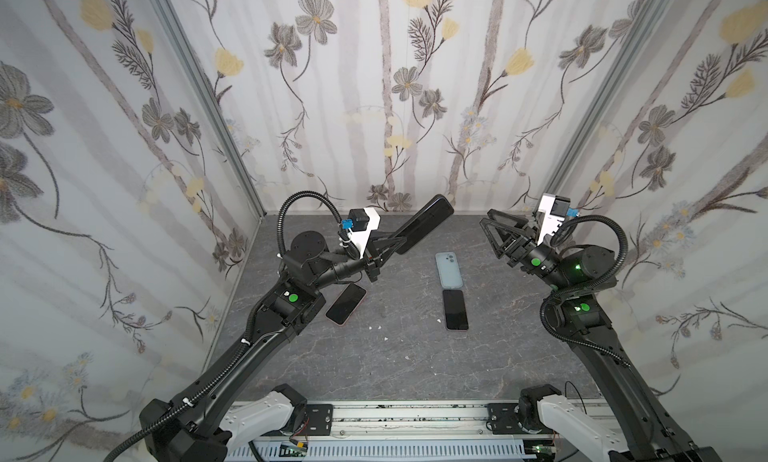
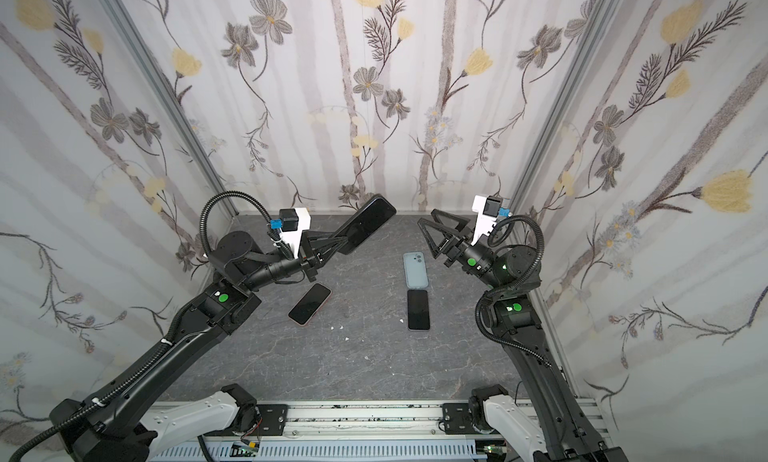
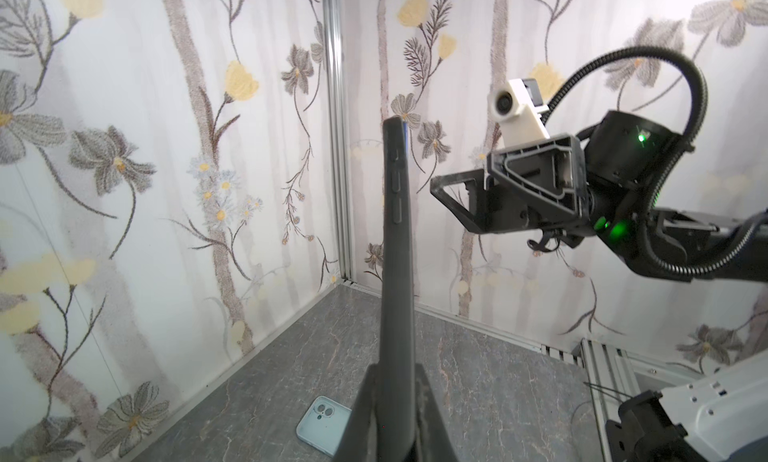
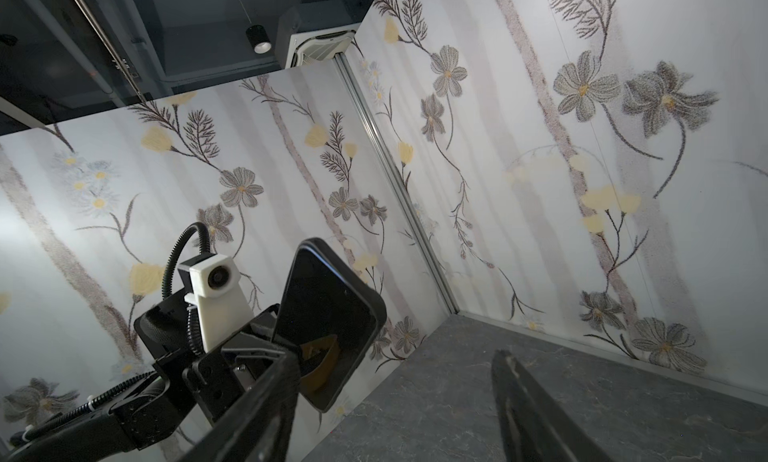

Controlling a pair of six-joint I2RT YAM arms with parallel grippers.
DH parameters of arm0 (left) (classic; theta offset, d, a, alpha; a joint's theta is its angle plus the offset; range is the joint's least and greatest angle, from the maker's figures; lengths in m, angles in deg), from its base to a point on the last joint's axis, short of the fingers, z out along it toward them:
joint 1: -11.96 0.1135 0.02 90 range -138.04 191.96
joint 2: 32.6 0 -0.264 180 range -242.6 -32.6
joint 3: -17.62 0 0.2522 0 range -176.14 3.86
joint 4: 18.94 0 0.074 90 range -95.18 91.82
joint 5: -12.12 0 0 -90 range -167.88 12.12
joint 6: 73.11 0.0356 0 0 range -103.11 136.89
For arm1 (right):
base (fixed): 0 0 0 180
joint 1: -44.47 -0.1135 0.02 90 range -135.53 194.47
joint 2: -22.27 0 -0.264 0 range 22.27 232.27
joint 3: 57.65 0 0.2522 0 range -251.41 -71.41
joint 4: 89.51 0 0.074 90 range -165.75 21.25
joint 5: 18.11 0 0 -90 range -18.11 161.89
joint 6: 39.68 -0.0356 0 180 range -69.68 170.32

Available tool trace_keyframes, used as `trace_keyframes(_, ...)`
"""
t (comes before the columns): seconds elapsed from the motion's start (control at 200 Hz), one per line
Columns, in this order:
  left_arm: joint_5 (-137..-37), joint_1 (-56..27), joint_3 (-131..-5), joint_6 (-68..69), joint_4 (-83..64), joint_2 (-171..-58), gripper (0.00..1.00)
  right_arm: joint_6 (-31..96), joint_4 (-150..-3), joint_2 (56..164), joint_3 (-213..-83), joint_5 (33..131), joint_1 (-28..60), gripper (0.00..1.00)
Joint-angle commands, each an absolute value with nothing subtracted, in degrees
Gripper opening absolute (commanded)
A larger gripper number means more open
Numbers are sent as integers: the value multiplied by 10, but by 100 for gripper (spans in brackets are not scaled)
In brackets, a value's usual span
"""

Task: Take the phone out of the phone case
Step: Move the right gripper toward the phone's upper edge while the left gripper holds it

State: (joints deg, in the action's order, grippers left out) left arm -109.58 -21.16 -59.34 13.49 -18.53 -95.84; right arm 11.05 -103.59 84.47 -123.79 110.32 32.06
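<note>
Right now, your left gripper [image 1: 398, 242]: jaws clamped on lower end of black cased phone [image 1: 426, 221], held aloft over tabletop [image 1: 374, 356], tilted up toward back wall. You see its side buttons edge-on in left wrist view. Your right gripper [image 1: 491, 237]: jaws spread wide, empty, near phone's height, apart from it. Down on tabletop: pale blue case [image 1: 449, 269], back up, end to end with dark phone [image 1: 455, 309] just beside it; second dark phone [image 1: 345, 303] by left arm.
</note>
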Motion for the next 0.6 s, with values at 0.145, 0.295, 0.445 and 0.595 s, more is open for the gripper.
trace_keyframes(0.145,-1150,-191,-638,-67,-297,-1006,0,178,-1055,851,-1214,1150,275,61)
trace_keyframes(0.295,-1187,-191,-640,-130,-353,-1022,0,167,-1088,877,-1217,1173,241,58)
trace_keyframes(0.445,-1209,-192,-626,-156,-392,-1018,0,152,-1113,913,-1235,1193,216,60)
trace_keyframes(0.595,-1224,-192,-617,-175,-421,-1018,0,100,-1189,954,-1245,1218,201,67)
